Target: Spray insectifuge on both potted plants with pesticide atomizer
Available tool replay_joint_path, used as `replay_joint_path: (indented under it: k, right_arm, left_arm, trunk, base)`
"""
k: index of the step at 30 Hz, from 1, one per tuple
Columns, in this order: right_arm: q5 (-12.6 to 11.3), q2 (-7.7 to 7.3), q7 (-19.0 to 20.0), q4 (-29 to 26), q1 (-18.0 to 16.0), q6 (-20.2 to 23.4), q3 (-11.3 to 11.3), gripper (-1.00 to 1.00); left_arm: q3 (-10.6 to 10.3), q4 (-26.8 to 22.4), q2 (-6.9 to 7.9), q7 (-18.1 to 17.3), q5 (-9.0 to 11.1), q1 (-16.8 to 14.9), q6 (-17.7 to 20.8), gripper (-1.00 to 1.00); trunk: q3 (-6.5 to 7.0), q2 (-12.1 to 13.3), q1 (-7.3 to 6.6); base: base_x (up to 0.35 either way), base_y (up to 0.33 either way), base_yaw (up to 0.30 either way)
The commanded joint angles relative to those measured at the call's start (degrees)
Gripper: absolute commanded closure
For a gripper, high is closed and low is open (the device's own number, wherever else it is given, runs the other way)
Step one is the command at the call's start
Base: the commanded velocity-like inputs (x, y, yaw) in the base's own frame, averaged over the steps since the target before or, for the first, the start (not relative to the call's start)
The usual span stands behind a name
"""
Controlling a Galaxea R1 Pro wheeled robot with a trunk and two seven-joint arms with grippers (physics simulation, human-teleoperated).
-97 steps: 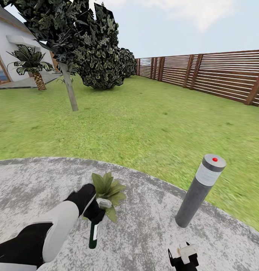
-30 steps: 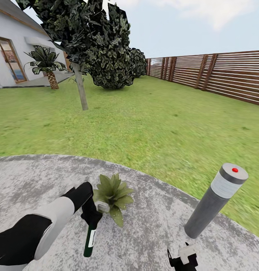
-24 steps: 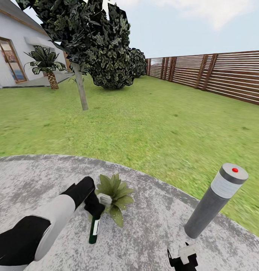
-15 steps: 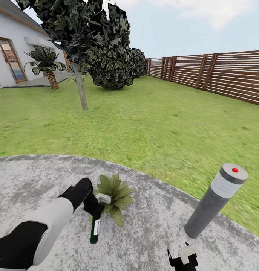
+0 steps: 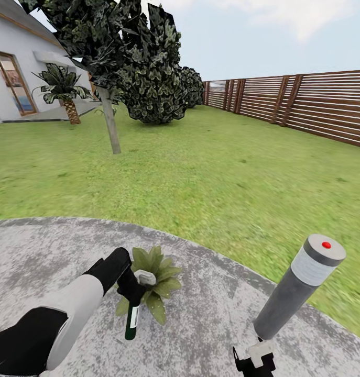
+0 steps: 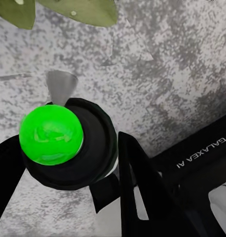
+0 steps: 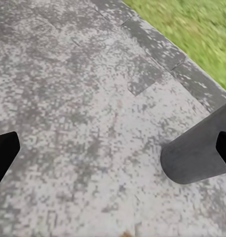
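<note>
My left gripper is shut on the neck of the pesticide atomizer, a slim dark green bottle with a white label that hangs almost upright. Its spray head sits a little short of the near leaves of a potted plant, a low green rosette on the stone patio. In the left wrist view the atomizer is a dark round shape with a bright green ball on it, held between black fingers, with leaves just beyond. My right gripper is open low over the patio.
A grey bollard lamp with a red dot stands at the patio's right edge; its base is close to my right gripper. Lawn lies beyond, with a tree, bushes, a palm, a house and a wooden fence.
Over the last second my left gripper lifted the atomizer a little and brought its head closer to the plant. The head view then shifted slightly; the right gripper stayed put.
</note>
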Motion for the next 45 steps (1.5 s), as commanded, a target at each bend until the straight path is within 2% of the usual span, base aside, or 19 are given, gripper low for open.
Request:
replay_joint_path:
  k: [1,3,9,13,18,24,26,30,34,37,40,42,45]
  right_arm:
    - [0.6,0.00,-0.5,0.1,0.0,-0.1,-0.1,-1.00]
    - [0.6,0.00,-0.4,0.1,0.0,-0.1,-0.1,-1.00]
    - [0.6,0.00,-0.4,0.1,0.0,0.0,-0.1,-1.00]
    - [0.6,0.00,-0.4,0.1,0.0,0.0,-0.1,-1.00]
    - [0.6,0.00,-0.4,0.1,0.0,0.0,-0.1,-1.00]
    - [0.6,0.00,-0.4,0.3,0.0,-0.1,-0.1,-1.00]
    - [0.6,0.05,-0.4,0.7,0.0,-0.1,-0.1,-1.00]
    - [0.6,0.08,-0.4,1.0,0.0,-0.1,-0.1,-1.00]
    - [0.6,0.09,-0.4,1.1,0.0,-0.1,-0.1,-1.00]
    - [0.6,0.09,-0.4,1.1,0.0,-0.1,-0.1,-1.00]
    - [0.6,0.09,-0.4,1.1,0.0,-0.1,-0.1,-1.00]
    - [0.6,0.09,-0.4,1.1,0.0,-0.1,-0.1,-1.00]
    - [0.6,0.09,-0.4,1.1,0.0,-0.1,-0.1,-1.00]
  left_arm:
    - [-0.2,-0.1,0.00,-0.6,-0.6,-0.1,0.2,1.00]
    - [-0.2,-0.1,-0.11,-0.7,-0.5,-0.5,0.3,1.00]
    - [-0.3,0.6,-0.82,-0.9,-0.5,-4.6,0.4,1.00]
    - [-0.5,2.6,-0.81,-0.9,-0.5,-5.0,0.4,1.00]
    - [-1.0,3.7,0.16,-0.9,-0.5,-4.1,-0.1,1.00]
    - [-2.2,4.9,2.88,-0.9,-0.5,-3.2,-0.3,1.00]
    - [-2.2,4.9,2.95,-0.9,-0.5,-3.2,-0.3,1.00]
    - [-2.1,4.8,1.68,-0.9,-0.5,-2.9,-0.2,1.00]
    - [-2.1,4.8,-1.93,-0.8,-0.8,-0.8,-0.1,1.00]
    - [-2.1,4.5,-2.55,-0.7,-0.8,0.6,-0.2,1.00]
    - [-2.0,4.4,-1.70,-0.6,-0.9,1.4,-0.3,1.00]
    - [-1.8,4.1,-0.30,-0.6,-0.8,2.2,-0.3,1.00]
    - [-1.4,3.8,1.04,-0.5,-0.6,2.7,-0.4,1.00]
  trunk:
    - [-0.05,0.0,-0.01]
    - [-0.05,0.0,-0.01]
    - [-0.05,0.0,-0.01]
    - [-0.05,0.0,-0.01]
    - [-0.05,0.0,-0.01]
    - [-0.05,0.0,-0.01]
    - [-0.05,0.0,-0.01]
    - [-0.05,0.0,-0.01]
    - [-0.05,0.0,-0.01]
    - [-0.05,0.0,-0.01]
    - [-0.05,0.0,-0.01]
    - [-0.05,0.0,-0.01]
    - [-0.05,0.0,-0.01]
  base:
    - [0.000,0.000,0.000]
    - [0.000,0.000,0.000]
    - [0.000,0.000,0.000]
    - [0.000,0.000,0.000]
    - [0.000,0.000,0.000]
    - [0.000,0.000,0.000]
    - [0.000,0.000,0.000]
    - [0.000,0.000,0.000]
    - [0.000,0.000,0.000]
    - [0.000,0.000,0.000]
    - [0.000,0.000,0.000]
    - [0.000,0.000,0.000]
    - [0.000,0.000,0.000]
